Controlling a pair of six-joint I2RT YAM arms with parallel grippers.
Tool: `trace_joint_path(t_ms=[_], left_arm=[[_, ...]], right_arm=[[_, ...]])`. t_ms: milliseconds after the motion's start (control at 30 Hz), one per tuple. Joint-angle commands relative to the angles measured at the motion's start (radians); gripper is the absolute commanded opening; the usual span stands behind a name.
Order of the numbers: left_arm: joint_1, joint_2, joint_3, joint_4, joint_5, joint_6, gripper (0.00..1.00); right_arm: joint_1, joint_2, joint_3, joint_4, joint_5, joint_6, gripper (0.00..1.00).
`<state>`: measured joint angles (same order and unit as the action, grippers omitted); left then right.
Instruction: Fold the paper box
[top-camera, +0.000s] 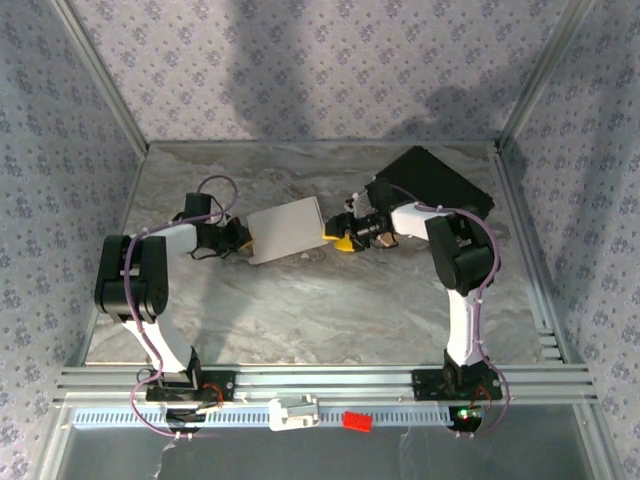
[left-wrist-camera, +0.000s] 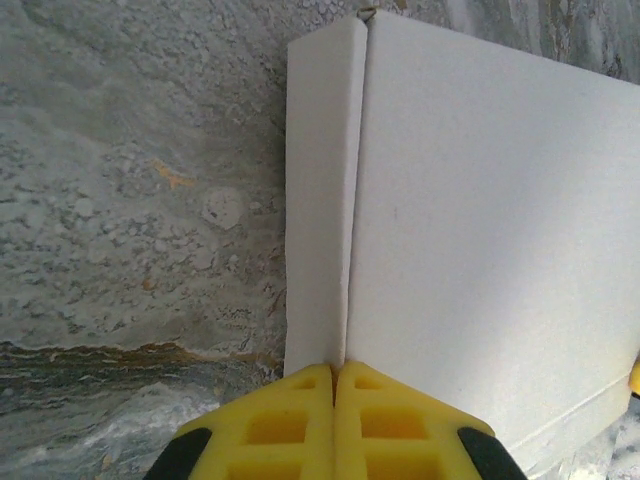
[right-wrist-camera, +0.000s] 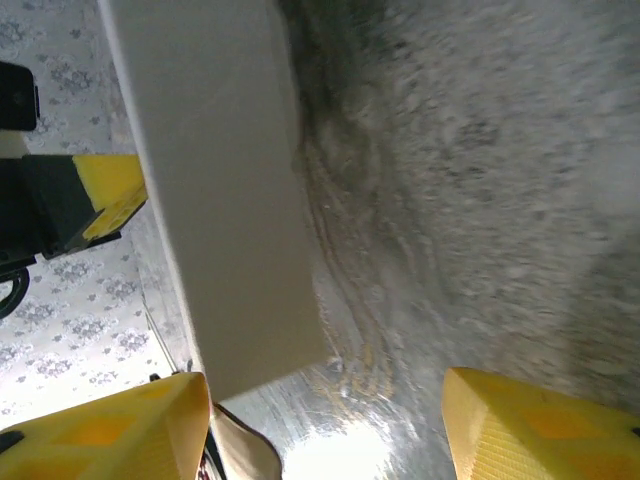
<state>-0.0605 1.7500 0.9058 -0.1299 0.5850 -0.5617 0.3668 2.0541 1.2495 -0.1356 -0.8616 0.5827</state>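
Note:
The paper box is a white, flat-folded cardboard piece held at the middle of the marble table, tilted up. My left gripper is shut on its left edge. In the left wrist view the yellow fingertips are pressed together at the seam between a narrow side flap and the broad white panel. My right gripper stands open at the box's right end. In the right wrist view the box reaches down beside the left finger, and the gap holds nothing.
A black rectangular case lies at the back right, just behind the right arm. Patterned walls and metal posts close in the table on three sides. A white part and a red part sit on the front rail.

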Motion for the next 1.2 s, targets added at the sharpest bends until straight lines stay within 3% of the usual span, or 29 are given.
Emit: trace_joint_path(t_ms=[0, 267, 500, 767, 867, 933, 1067, 1167], left_arm=[[0.009, 0.043, -0.066, -0.175, -0.121, 0.016, 0.00], [0.008, 0.046, -0.060, -0.177, -0.117, 0.020, 0.00], [0.009, 0.047, -0.058, -0.178, -0.117, 0.023, 0.00], [0.009, 0.035, -0.054, -0.173, -0.119, 0.026, 0.01], [0.009, 0.008, -0.047, -0.166, -0.113, 0.023, 0.05], [0.006, -0.046, -0.040, -0.164, -0.119, 0.016, 0.14], [-0.017, -0.222, -0.030, -0.166, -0.206, 0.019, 0.27], [-0.062, -0.392, -0.027, -0.131, -0.290, 0.058, 0.31]], right_arm=[[-0.011, -0.031, 0.014, -0.020, -0.026, -0.045, 0.65], [0.027, 0.083, 0.113, 0.123, -0.119, 0.056, 0.65], [0.042, 0.121, 0.145, 0.211, -0.125, 0.150, 0.64], [0.073, 0.166, 0.161, 0.336, -0.111, 0.314, 0.46], [0.073, 0.123, 0.087, 0.465, -0.074, 0.423, 0.44], [0.074, 0.093, 0.057, 0.492, -0.047, 0.480, 0.40], [0.074, 0.063, 0.052, 0.412, -0.028, 0.558, 0.27], [0.073, 0.054, 0.085, 0.238, -0.051, 0.609, 0.26]])
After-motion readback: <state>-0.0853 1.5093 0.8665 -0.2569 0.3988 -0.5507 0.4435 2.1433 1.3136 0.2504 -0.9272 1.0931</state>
